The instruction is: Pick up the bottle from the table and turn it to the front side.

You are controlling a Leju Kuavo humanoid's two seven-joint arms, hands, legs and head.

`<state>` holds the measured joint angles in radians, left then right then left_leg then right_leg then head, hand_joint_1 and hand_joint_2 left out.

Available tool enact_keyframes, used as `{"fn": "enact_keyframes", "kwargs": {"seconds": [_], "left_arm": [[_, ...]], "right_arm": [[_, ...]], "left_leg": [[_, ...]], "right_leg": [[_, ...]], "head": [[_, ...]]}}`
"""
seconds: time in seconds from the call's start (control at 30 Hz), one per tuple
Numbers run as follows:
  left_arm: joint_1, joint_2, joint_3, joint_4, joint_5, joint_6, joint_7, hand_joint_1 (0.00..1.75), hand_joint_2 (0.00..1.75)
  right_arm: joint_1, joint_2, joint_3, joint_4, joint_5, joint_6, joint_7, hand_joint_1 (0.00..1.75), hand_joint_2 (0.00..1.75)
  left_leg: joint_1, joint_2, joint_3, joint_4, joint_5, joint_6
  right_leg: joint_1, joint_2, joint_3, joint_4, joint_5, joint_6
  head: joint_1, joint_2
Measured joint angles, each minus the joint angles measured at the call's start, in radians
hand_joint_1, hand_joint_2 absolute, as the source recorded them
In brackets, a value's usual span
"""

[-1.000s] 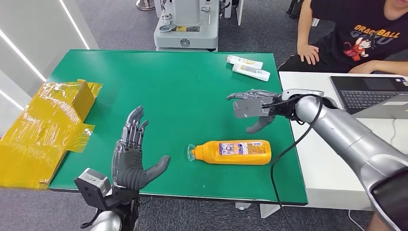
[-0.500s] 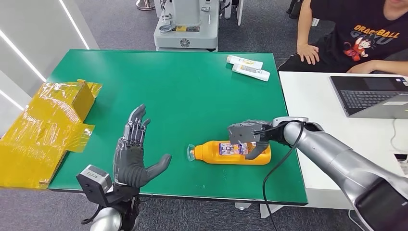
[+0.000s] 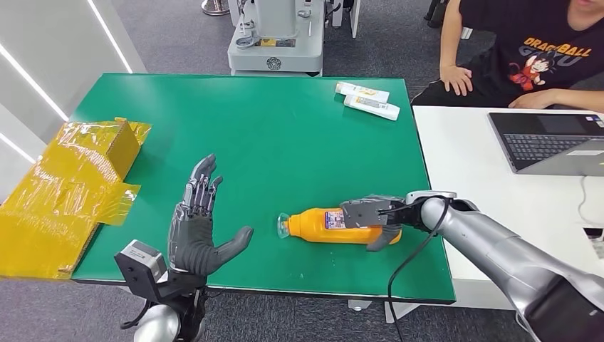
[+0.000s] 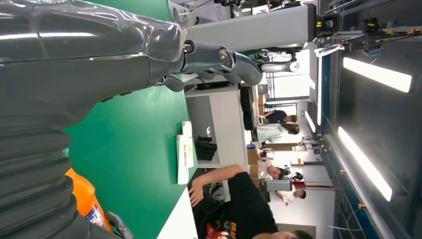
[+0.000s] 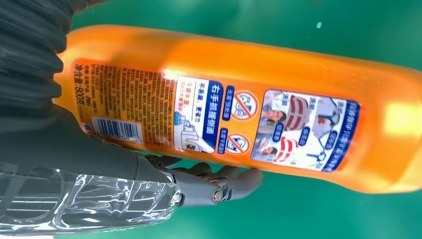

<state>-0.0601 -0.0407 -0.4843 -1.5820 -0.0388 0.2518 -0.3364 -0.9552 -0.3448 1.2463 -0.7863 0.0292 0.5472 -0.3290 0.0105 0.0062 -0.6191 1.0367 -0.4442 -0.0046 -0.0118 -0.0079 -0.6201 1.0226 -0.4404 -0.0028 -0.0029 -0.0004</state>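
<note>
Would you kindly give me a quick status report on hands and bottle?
Left hand open, off the bottle. Right hand around the orange bottle, lying flat on the green table, barcode label up. Nothing blocking.

The room was bright and the light was even. In the left wrist view, long white ceiling lights (image 4: 376, 74) glowed down the right side of the frame and looked a little washed out. In the head view, two thin white light strips (image 3: 28, 78) shone in the upper left, and the green table (image 3: 271, 128) had only a small, soft shadow under the orange bottle (image 3: 320, 226). The yellow wrapping (image 3: 64, 185) at the left edge was shiny. In the right wrist view the bottle (image 5: 278, 84) was very close, a bit blurry, with a pale shine near its right end. The plastic cover on the right hand (image 5: 89, 199) showed white glints at the lower left.
</note>
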Motion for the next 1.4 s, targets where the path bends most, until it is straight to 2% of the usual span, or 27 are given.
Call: {"fn": "enact_keyframes", "kwargs": {"seconds": [0.67,0.7,0.8,0.83,1.2,1.4], "left_arm": [[0.002,0.012,-0.001,0.011,0.019,0.021,-0.002,0.00,1.75],[0.003,0.013,-0.001,0.011,0.019,0.023,-0.002,0.00,1.75],[0.004,0.015,-0.001,0.011,0.019,0.026,-0.002,0.00,1.75],[0.004,0.016,-0.001,0.011,0.019,0.027,-0.003,0.00,1.75],[0.007,0.017,-0.001,0.011,0.010,0.043,-0.005,0.00,1.75],[0.008,0.017,-0.001,0.011,0.000,0.058,-0.007,0.00,1.75]], "right_arm": [[0.046,-0.020,-0.001,0.003,0.013,-0.040,-0.004,0.00,1.75],[0.046,-0.020,-0.001,0.003,0.013,-0.040,-0.006,0.08,1.75],[0.046,-0.020,-0.002,0.004,0.015,-0.042,-0.009,1.36,1.75],[0.046,-0.020,-0.002,0.004,0.016,-0.042,-0.010,1.71,1.75],[0.060,-0.018,-0.032,0.012,0.050,-0.127,-0.057,1.75,1.75],[0.082,-0.016,-0.073,0.006,0.058,-0.209,-0.082,1.75,1.75]], "left_leg": [[0.000,0.000,0.000,0.000,0.000,0.000],[0.000,0.000,0.000,0.000,0.000,0.000],[0.000,0.000,0.000,0.000,0.000,0.000],[0.000,0.000,0.000,0.000,0.000,0.000],[0.000,0.000,0.000,0.000,0.000,0.000],[0.000,0.000,-0.001,0.000,0.000,0.000]], "right_leg": [[0.000,0.000,0.000,0.000,0.000,0.000],[0.000,0.000,0.000,0.000,0.000,0.000],[0.000,0.000,0.000,0.000,0.000,0.000],[0.000,0.000,0.000,0.000,0.000,0.000],[0.000,0.000,0.000,0.000,0.000,0.000],[0.000,0.000,0.000,0.000,0.000,0.000]], "head": [[0.000,0.000],[0.000,0.000],[0.000,0.000],[0.000,0.000],[0.000,0.000],[0.000,0.000]]}}
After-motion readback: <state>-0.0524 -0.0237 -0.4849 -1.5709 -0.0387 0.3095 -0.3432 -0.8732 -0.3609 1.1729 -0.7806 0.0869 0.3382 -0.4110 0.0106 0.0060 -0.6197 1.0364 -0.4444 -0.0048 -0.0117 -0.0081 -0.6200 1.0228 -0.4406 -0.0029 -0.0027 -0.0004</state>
